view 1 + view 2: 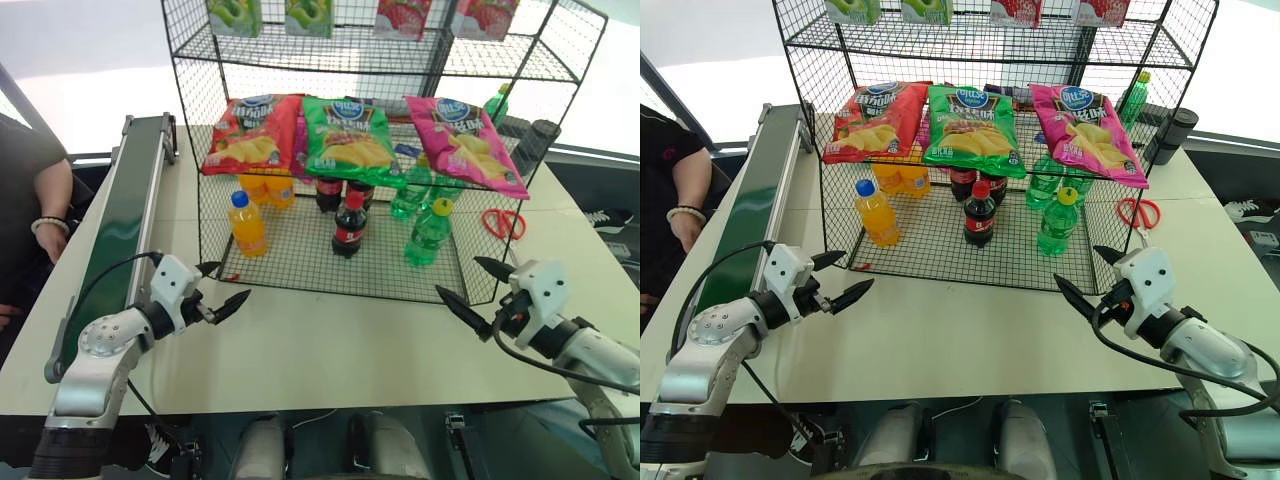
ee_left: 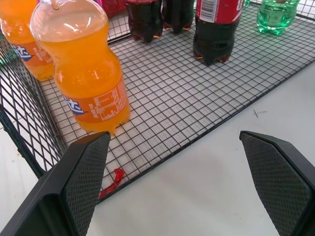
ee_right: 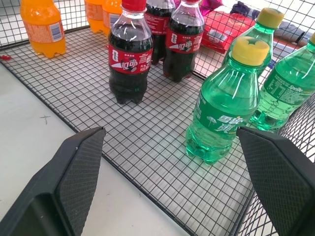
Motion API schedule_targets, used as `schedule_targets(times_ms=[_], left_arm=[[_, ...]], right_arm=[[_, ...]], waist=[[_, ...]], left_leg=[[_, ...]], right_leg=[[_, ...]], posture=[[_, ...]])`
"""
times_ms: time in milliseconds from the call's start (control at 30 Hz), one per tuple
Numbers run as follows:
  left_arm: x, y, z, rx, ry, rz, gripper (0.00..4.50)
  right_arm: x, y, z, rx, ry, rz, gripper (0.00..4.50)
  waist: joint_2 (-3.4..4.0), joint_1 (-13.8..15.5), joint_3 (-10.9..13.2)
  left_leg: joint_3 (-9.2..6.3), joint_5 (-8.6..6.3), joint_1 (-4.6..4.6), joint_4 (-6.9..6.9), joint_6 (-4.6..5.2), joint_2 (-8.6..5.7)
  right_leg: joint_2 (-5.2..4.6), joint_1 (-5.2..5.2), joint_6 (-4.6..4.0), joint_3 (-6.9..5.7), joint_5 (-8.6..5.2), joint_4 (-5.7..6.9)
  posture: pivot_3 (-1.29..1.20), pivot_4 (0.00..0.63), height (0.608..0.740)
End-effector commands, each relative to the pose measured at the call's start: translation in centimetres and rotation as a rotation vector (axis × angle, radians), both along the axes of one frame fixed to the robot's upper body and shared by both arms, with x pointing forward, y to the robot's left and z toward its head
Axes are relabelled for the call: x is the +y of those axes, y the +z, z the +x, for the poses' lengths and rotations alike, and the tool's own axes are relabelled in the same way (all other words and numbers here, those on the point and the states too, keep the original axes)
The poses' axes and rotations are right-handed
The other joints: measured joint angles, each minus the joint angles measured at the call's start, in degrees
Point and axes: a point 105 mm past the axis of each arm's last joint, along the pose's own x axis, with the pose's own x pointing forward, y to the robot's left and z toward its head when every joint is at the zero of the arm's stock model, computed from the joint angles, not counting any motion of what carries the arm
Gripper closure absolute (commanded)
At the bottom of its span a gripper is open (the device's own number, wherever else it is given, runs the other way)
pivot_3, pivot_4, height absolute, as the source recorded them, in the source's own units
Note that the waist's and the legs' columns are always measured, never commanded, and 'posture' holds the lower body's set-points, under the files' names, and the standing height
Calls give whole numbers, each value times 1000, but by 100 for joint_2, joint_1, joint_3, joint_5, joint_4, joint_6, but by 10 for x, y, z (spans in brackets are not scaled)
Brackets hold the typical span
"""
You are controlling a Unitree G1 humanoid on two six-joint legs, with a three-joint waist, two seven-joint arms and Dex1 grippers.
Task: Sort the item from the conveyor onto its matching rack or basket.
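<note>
- Nearest, both claws hover over the white table [image 1: 330, 350] with jaws wide and empty: left claw [image 1: 222, 288], right claw [image 1: 468, 290].
- Beyond, the green bottle [image 1: 428, 234] stands upright on the wire rack's [image 1: 300, 262] bottom tier, right of a cola bottle [image 1: 349, 225].
- Left, the conveyor [image 1: 120, 215] runs along the table edge.

Black wire rack [image 1: 940, 250] on the white surface [image 1: 970, 340], both tools empty in front of it.
On the bottom tier, the green bottle [image 1: 1057, 224] stands upright at 3 o'clock from the cola bottle [image 1: 979, 214]; the orange bottle [image 1: 876, 213] is at cola's 9 o'clock. The conveyor [image 1: 745, 215] runs along the left edge. Left tool [image 1: 840, 279] and right tool [image 1: 1085, 274] hover with fingers spread.
</note>
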Motion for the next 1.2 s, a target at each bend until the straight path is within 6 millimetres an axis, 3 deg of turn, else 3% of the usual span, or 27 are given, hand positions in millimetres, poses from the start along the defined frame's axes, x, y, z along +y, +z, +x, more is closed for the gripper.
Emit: schedule_targets(times_ms=[33, 767, 1200], left_arm=[[1, 11, 2, -49, -6, 6, 0], [2, 11, 6, -72, 21, 17, 0], [1, 9, 4, -75, 28, 11, 0]], right_arm=[[1, 6, 0, -37, 13, 0, 69], [-9, -13, 0, -33, 26, -2, 69], [-7, -14, 3, -37, 47, -7, 69]], waist=[[0, 0, 0], [0, 0, 0], [0, 0, 0]], left_leg=[[0, 0, 0, 0, 0, 0], [1, 0, 1, 0, 0, 0], [1, 0, 1, 0, 0, 0]], right_leg=[[0, 0, 0, 0, 0, 0], [1, 1, 0, 0, 0, 0], [0, 1, 0, 0, 0, 1]], posture=[[0, 150, 735], [0, 150, 735], [0, 150, 735]])
